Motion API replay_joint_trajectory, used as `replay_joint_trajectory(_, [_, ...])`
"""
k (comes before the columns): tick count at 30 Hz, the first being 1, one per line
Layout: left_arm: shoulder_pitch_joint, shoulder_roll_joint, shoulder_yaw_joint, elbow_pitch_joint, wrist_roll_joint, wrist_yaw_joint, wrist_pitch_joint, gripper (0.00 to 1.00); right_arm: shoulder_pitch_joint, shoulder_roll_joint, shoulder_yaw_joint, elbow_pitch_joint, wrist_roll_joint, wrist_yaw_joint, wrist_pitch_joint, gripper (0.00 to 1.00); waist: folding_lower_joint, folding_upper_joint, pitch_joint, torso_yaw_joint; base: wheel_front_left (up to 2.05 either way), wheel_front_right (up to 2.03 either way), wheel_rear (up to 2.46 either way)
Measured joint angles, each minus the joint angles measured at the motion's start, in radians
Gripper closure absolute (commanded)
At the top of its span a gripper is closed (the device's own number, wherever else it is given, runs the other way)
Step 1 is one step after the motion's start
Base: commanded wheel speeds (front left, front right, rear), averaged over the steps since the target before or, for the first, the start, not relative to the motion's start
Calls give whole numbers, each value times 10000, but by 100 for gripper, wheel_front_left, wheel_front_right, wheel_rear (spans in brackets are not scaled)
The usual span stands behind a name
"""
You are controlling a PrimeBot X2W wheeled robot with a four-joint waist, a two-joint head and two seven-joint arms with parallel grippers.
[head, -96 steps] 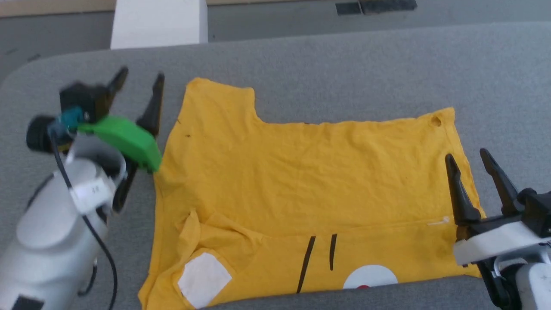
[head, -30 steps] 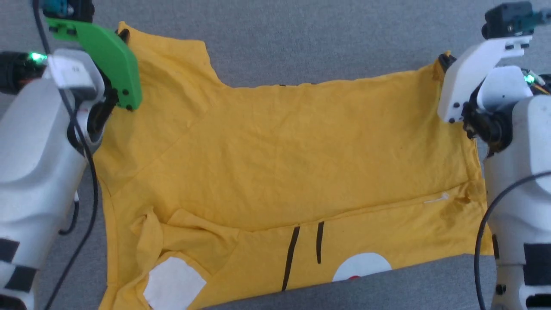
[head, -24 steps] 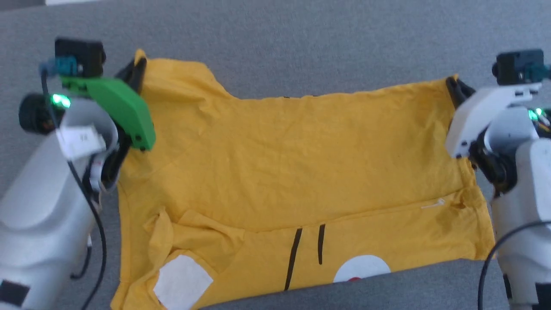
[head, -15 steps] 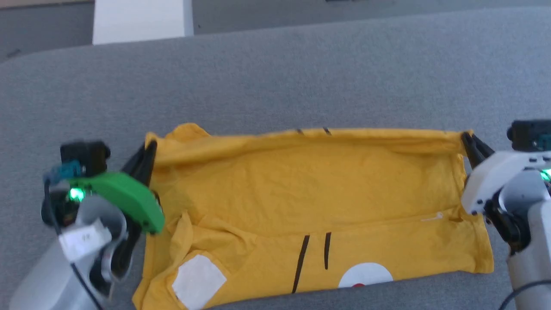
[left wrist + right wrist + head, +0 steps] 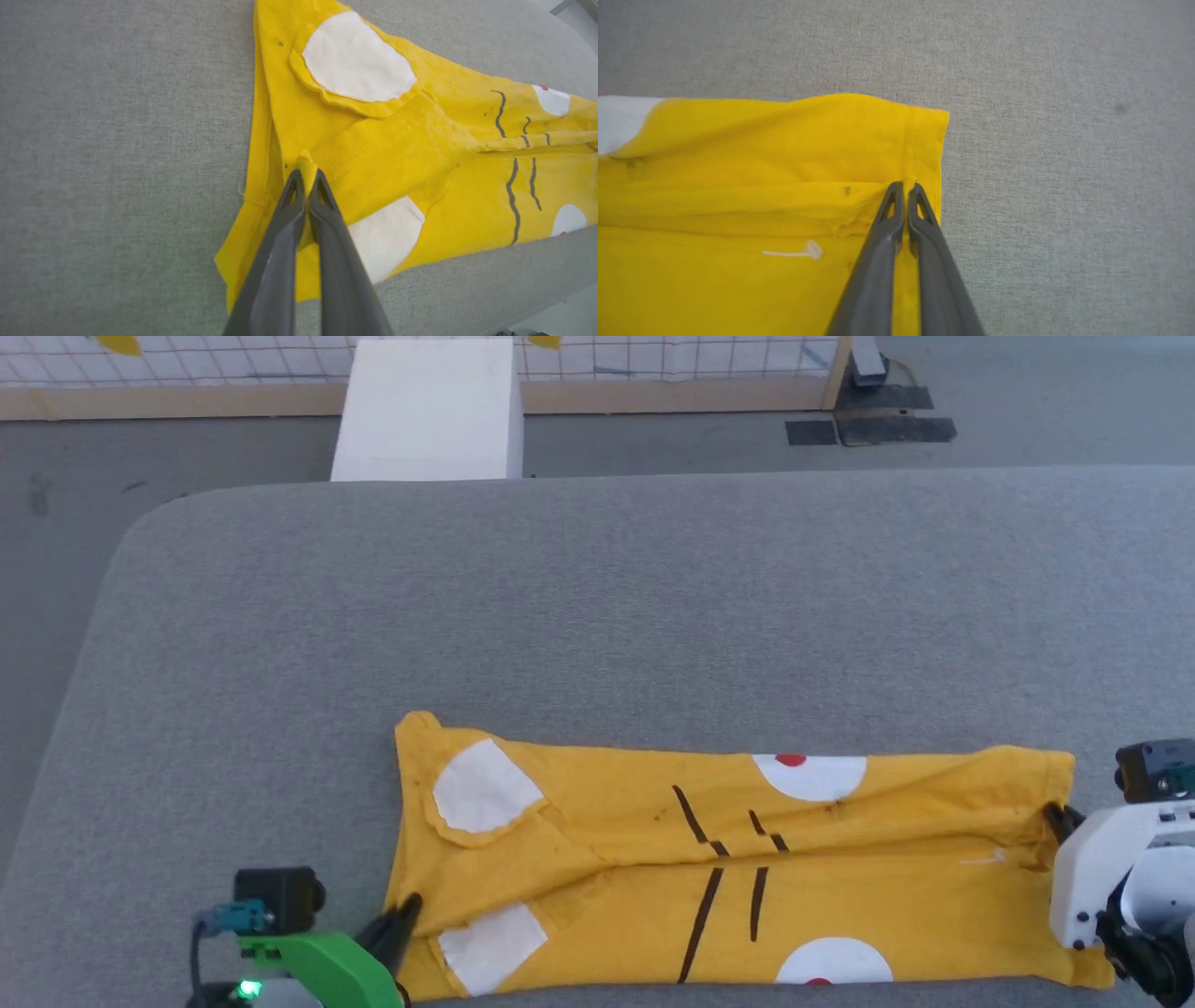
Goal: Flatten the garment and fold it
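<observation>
Shows garment (image 5: pixel 887 896) folded into long band along near edge of grey table (image 5: pixel 597 616), white patches (image 5: pixel 483 786) and black lines (image 5: pixel 700 924) up. Left end: left gripper (image 5: pixel 306 175), fingers pressed together on small ridge of fabric between two white patches. Right end: right gripper (image 5: pixel 905 186), fingers likewise closed on hem where upper layer's edge meets lower layer. Stretches flat between both grippers, slight creases along fold line

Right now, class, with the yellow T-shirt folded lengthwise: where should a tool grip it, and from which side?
Grip the garment at its short ends, where folded layers stack into an edge: the hem end from the right, the sleeve end from the left, low along the table. The right tool and left tool are shut there.
</observation>
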Motion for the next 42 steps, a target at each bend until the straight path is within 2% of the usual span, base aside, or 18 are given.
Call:
replay_joint_trajectory(9, [-121, -692, -667, 1337, 104, -623, -128, 100, 162, 2, 2, 604, 29, 0, 859, 100, 0, 0, 82, 346, 0, 0, 0])
replay_joint_trajectory(10, [-197, -761, -675, 1511, 153, -654, -186, 82, 156, 12, -50, 604, 56, 2, 947, 100, 0, 0, 93, 355, 0, 0, 0])
replay_joint_trajectory(11, [-265, -813, -683, 1659, 199, -671, -245, 57, 155, 48, -130, 602, 109, 2, 1022, 96, 0, 0, 88, 357, 0, 0, 0])
replay_joint_trajectory(12, [-314, -859, -675, 1772, 207, -709, -299, 0, 155, 111, -226, 598, 155, 2, 1101, 56, 0, 0, 69, 356, 0, 0, 0])
replay_joint_trajectory(13, [-330, -905, -650, 1835, 205, -717, -399, 0, 159, 161, -286, 577, 205, 0, 1147, 16, 0, 0, 46, 356, 0, 0, 0])
replay_joint_trajectory(14, [-345, -968, -606, 1893, 205, -723, -531, 0, 174, 219, -395, 535, 247, 2, 1227, 0, 0, 0, 9, 360, 0, 0, 0])
replay_joint_trajectory(20, [-354, -1129, -297, 1954, 443, -633, -1651, 0, 1042, 566, -1091, -389, 562, 0, 1083, 0, 0, 0, -295, 433, 0, 0, 0])
replay_joint_trajectory(23, [-360, -1344, 194, 1812, 596, -523, -2880, 0, 1571, 788, -1411, -1009, 635, 0, 648, 0, 0, 0, -451, 488, 0, 0, 0])
replay_joint_trajectory(26, [-409, -1507, 510, 1806, 1078, -454, -3392, 0, 1861, 986, -1544, -1549, 671, 0, 104, 0, 0, 0, -582, 528, 0, 0, 0])
replay_joint_trajectory(30, [-596, -1802, 1195, 1762, 1958, -401, -3544, 0, 1976, 1235, -1662, -1835, 729, 2, -608, 0, 0, 0, -726, 562, 0, 0, 0])
replay_joint_trajectory(33, [-780, -2144, 1985, 1532, 3066, -403, -3567, 0, 1976, 1400, -1873, -1833, 723, 0, -1095, 0, 0, 0, -813, 593, 0, 0, 0])
replay_joint_trajectory(35, [-851, -2397, 2370, 1503, 3783, -596, -3576, 0, 1975, 1507, -2054, -1772, 690, 0, -1338, 0, 0, 0, -875, 621, 0, 0, 0])
replay_joint_trajectory(42, [-877, -3143, 3475, 1791, 5308, -1101, -3576, 0, 1818, 2021, -2815, -1250, 330, 2, -1739, 0, 0, 0, -1044, 688, 0, 0, 0])
